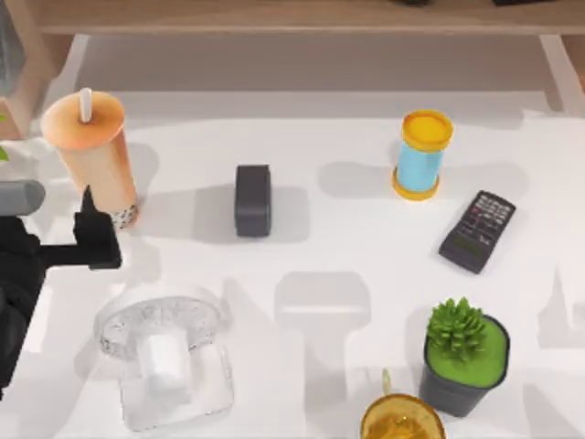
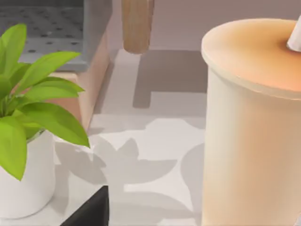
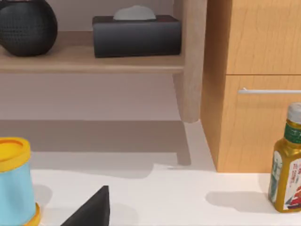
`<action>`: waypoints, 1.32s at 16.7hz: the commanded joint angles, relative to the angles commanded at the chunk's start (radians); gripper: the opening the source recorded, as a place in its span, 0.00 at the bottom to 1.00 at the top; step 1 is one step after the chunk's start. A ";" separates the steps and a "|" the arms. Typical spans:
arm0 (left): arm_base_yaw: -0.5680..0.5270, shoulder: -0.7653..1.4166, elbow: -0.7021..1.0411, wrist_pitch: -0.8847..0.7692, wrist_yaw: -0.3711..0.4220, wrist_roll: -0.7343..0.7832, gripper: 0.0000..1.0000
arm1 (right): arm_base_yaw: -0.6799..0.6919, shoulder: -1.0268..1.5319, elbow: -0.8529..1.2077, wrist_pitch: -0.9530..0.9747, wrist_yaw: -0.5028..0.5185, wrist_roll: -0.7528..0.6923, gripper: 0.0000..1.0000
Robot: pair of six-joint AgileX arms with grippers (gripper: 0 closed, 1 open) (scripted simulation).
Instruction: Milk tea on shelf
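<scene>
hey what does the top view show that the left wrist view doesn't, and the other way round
Top view alone: the left gripper beside the milk tea's base, a dark box, the blue cylinder, a calculator. Left wrist view alone: a leafy plant in a white pot. Both: the milk tea with its orange lid, and the wooden shelf.

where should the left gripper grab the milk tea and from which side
Probably the mid wall of the milk tea, below the orange lid and above the pearls. The cup stands upright and tapers downward, so a level side grip is likely steadier than pinching the lid or straw. Come from the table's near side, where the left gripper sits close to its base.
</scene>
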 joint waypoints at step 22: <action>0.008 0.532 0.322 0.222 0.067 0.011 1.00 | 0.000 0.000 0.000 0.000 0.000 0.000 1.00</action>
